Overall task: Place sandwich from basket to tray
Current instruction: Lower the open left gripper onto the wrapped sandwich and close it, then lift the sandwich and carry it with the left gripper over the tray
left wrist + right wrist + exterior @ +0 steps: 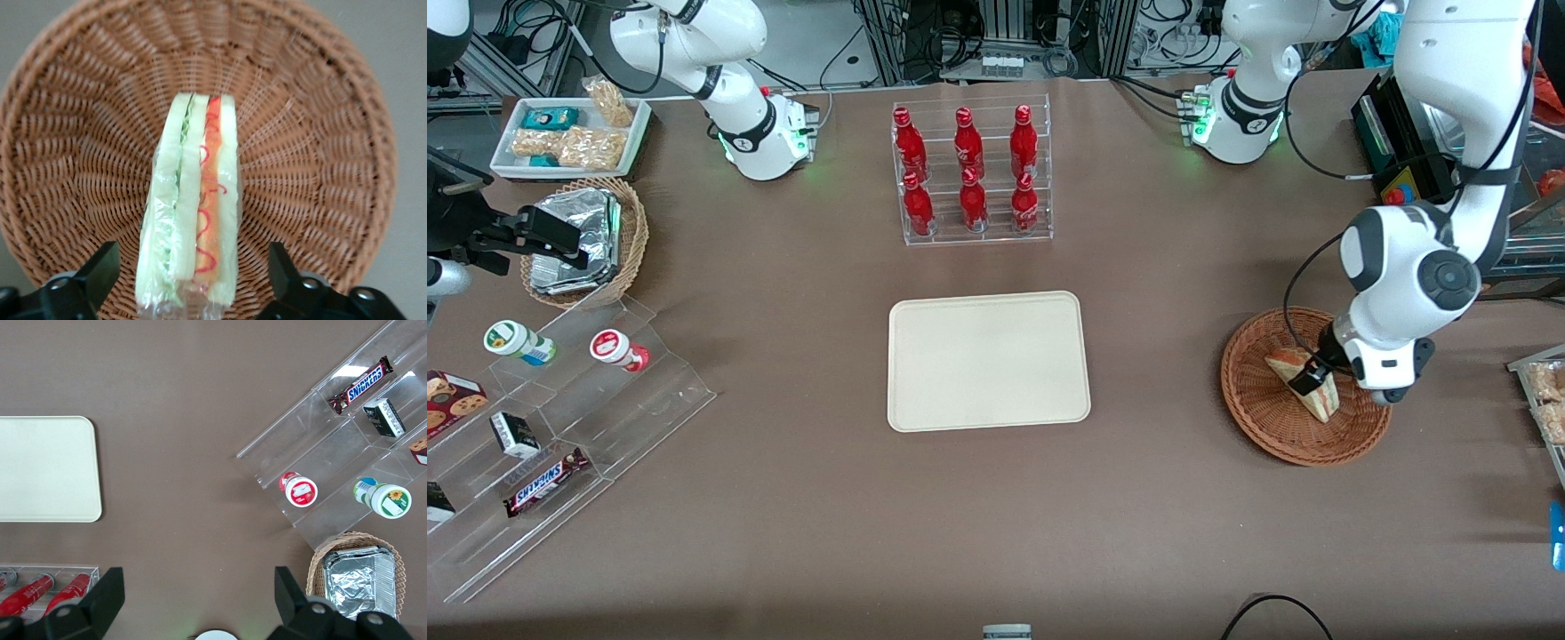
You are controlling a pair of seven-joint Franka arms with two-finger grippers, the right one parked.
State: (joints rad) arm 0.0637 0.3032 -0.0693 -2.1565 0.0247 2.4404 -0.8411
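Gripper of the working left arm positioned above the basket, at the working arm's end of the table. Fingers spread apart, one on each side of the sandwich, with a clear gap between each fingertip and the wrap; no contact seen. Sandwich lying in the basket on the wicker floor, standing on edge with its layered side facing up toward the wrist camera: white bread outside, green filling in one seam, orange-red filling in the other, all under clear wrap. Basket resting flat on the brown table cover, well apart from the tray. Tray set flat near the middle of the table, with nothing on it, nearer to the front camera than the clear rack of red bottles. Toward the parked arm's end: a tan wicker basket with foil-wrapped packets, a small white tray of snacks farther from the front camera, and a stepped clear stand carrying small cups, boxes and a chocolate bar.
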